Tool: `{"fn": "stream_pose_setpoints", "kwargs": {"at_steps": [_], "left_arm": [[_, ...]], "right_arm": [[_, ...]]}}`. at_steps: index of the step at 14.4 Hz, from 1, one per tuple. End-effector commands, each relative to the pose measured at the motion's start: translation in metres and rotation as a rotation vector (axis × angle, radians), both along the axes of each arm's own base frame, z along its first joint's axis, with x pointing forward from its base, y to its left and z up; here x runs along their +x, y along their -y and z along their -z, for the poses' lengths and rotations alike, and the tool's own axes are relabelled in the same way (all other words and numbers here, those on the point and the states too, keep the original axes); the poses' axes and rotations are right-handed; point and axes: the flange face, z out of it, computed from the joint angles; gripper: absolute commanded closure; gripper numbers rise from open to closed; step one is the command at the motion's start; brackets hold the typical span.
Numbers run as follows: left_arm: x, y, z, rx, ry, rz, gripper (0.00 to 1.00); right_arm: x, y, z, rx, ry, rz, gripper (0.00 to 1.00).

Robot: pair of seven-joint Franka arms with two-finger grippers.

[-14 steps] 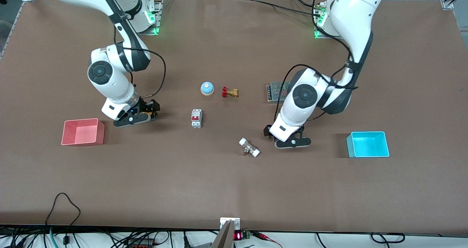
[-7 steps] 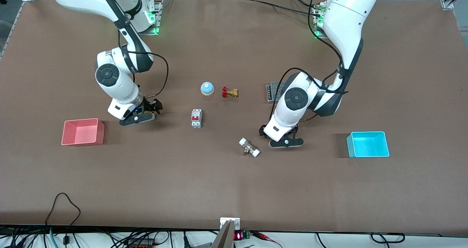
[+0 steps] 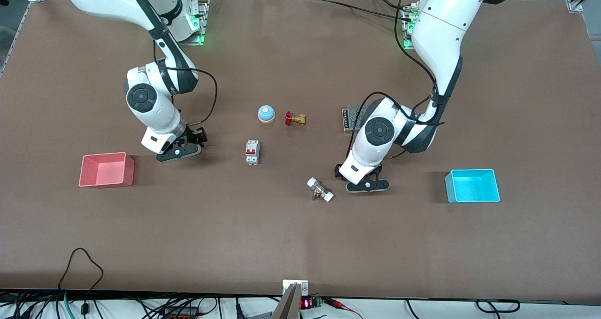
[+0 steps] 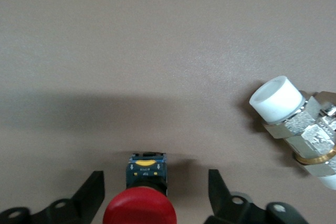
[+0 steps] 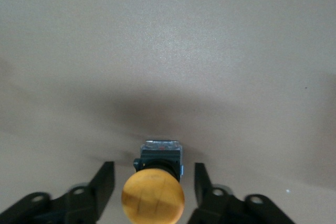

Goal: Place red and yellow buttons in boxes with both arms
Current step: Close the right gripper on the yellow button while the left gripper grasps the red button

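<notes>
Here, each button sits between its gripper's spread fingers: red button point(image 4: 139, 211), yellow button point(image 5: 153, 196).

One high overview and two close wrist views are given.
The whole table point(image 3: 300, 239) is overlooked, facing the bases; beside the white-capped fitting point(image 3: 320, 190) point(image 4: 299, 124), the tabletop is seen close by the left wrist view.

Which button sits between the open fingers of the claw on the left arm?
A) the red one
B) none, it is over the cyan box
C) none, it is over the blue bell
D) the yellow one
A: the left wrist view shows the red button between the spread fingers of the left claw, with a white-capped metal fitting beside it.
</notes>
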Motion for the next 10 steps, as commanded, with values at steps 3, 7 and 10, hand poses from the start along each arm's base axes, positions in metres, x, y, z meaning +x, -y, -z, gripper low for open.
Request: {"fn": "stream_pose_setpoints", "kwargs": {"at_steps": [3, 7, 10], "left_arm": [[0.007, -0.002, 0.001, 0.024, 0.027, -0.008, 0.55], [0.008, -0.003, -0.002, 0.025, 0.031, -0.006, 0.69], [0.015, -0.011, -0.02, 0.031, 0.046, -0.013, 0.69]], "right_arm": [[0.0, 0.001, 0.002, -0.004, 0.018, -0.016, 0.72], [0.008, 0.007, -0.018, -0.001, 0.05, 0.008, 0.86], [0.021, 0.033, -0.073, -0.018, 0.082, 0.053, 0.86]]}}
